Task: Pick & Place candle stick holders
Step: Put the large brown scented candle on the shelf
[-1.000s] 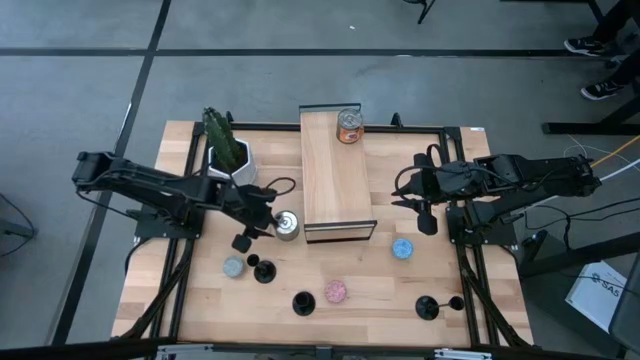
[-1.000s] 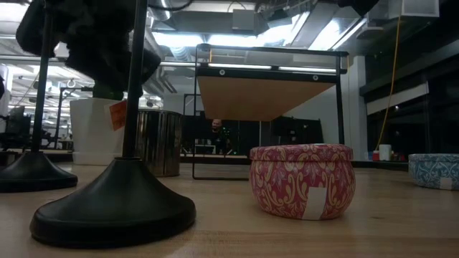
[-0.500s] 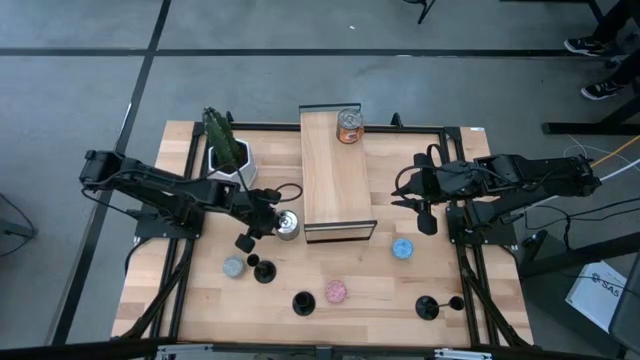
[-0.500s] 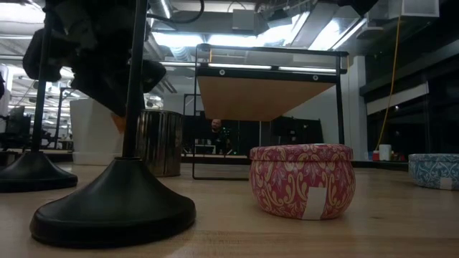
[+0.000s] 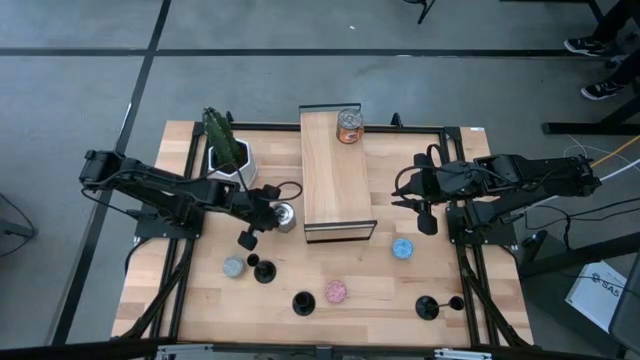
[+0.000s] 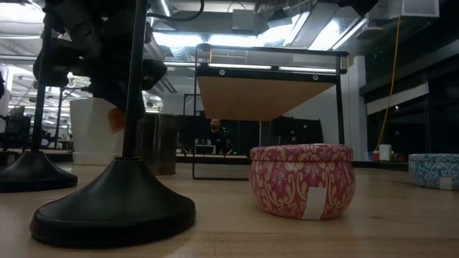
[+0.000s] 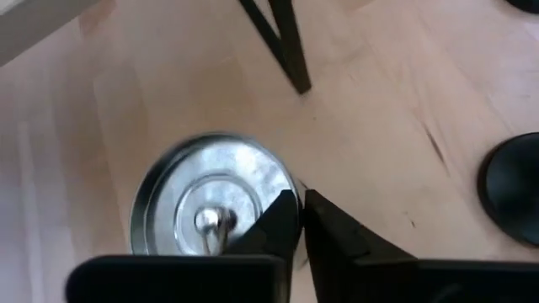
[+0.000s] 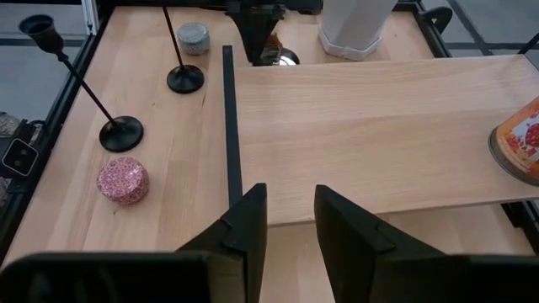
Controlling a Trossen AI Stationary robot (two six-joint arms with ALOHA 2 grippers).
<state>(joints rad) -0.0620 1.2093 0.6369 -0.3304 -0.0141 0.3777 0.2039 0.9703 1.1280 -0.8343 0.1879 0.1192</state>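
Three black candle stick holders stand on their round bases on the near half of the table (image 5: 263, 271) (image 5: 303, 303) (image 5: 427, 308); two of them show in the right wrist view (image 8: 120, 131) (image 8: 185, 80). My left gripper (image 5: 273, 213) is shut and points down at a shiny metal tin (image 5: 286, 216) with a knobbed lid (image 7: 210, 219), far of the left holder's base (image 7: 514, 202). In the low view it is the dark mass at upper left (image 6: 93, 57). My right gripper (image 5: 400, 194) is open and empty, held above the table at the wooden shelf's right side. My left gripper's shut fingertips (image 7: 286, 210) are at the near side of the shiny tin's rim (image 7: 290, 181), coming from above and pointing down. Whether they touch the rim cannot be told from the wrist view. The tin stands upright on the table.
A wooden shelf on black legs (image 5: 338, 175) stands mid-table with an orange can (image 5: 349, 126) on its far end. A white planter (image 5: 228, 158) stands far left. A grey tin (image 5: 233, 267), a pink tin (image 5: 336, 291) and a blue tin (image 5: 402, 249) lie among the holders.
My left gripper has gone toward the table's right edge and down to the shiny tin, closing. The tin has slid a little toward the far edge and now lies in the gripper's shadow.
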